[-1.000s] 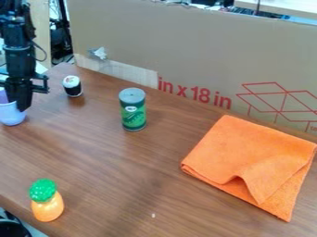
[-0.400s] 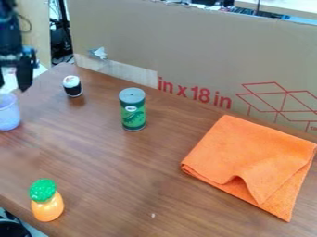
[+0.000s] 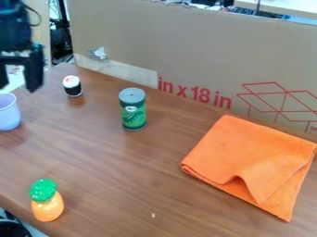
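The end effector (image 3: 18, 86) was positioned above the light purple cup (image 3: 8, 112), fingers spread wide, nothing gripped. The cup stood upright at the left edge of the view on the desk (image 3: 117, 171), well apart from the green canister (image 3: 133, 109).

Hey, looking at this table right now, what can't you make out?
Camera view, throughout:
Purple cup: left side cut off by the left edge; inner bottom hidden by its near wall.
Arm above the hand: cut off by the top edge.
Orange cloth: lower layers hidden by its top fold.
White speck: too small to identify.
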